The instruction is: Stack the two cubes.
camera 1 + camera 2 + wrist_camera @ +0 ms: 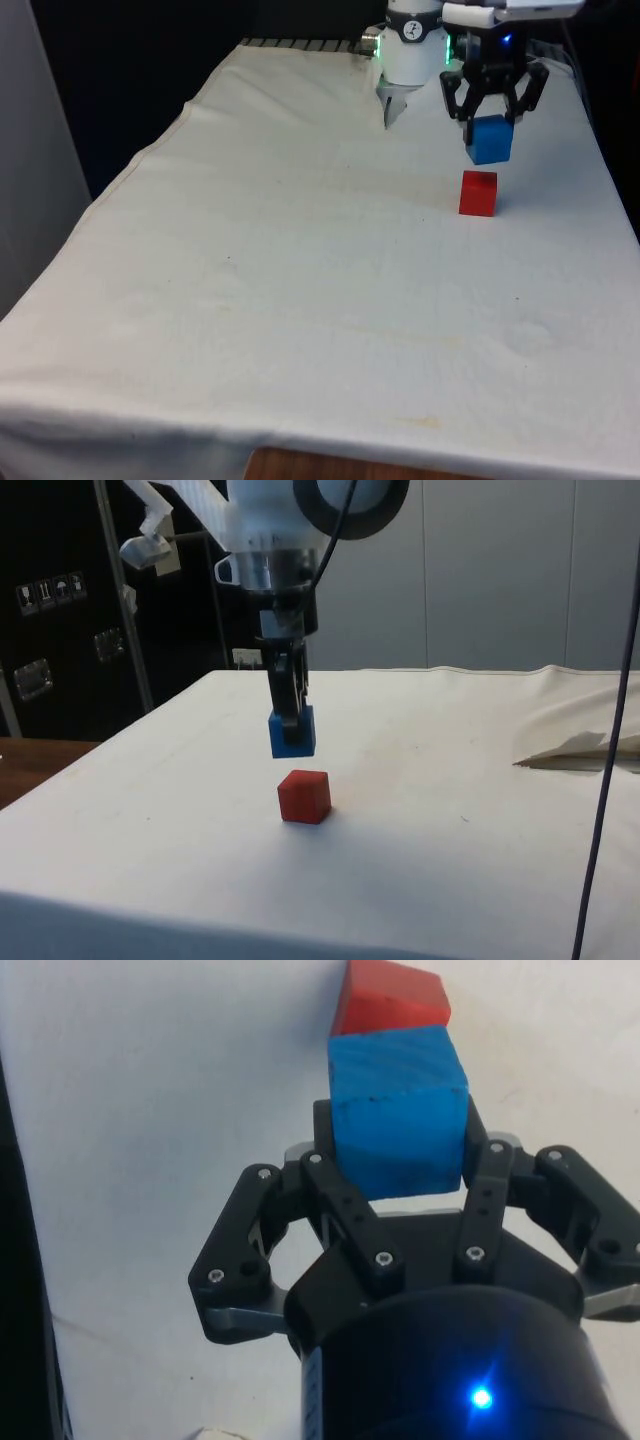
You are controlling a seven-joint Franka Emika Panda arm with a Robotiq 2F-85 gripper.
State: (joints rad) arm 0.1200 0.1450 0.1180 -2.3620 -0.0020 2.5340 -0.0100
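My black gripper (490, 128) is shut on a blue cube (489, 139) and holds it in the air. A red cube (478, 193) rests on the white cloth at the front view's right, just below and slightly nearer the camera than the blue one. From the side, the blue cube (292, 732) hangs a short gap above the red cube (304, 796), a little off to one side. Seen from the wrist, the blue cube (398, 1110) sits between the fingers (328, 1160) of the gripper (398, 1150), and the red cube (390, 998) peeks out beyond it.
The white cloth (280, 260) covers the table, with open room across the front view's left and middle. A fold of cloth (575, 748) rises at the side view's right. The table's edge (615, 190) runs clear of the cubes.
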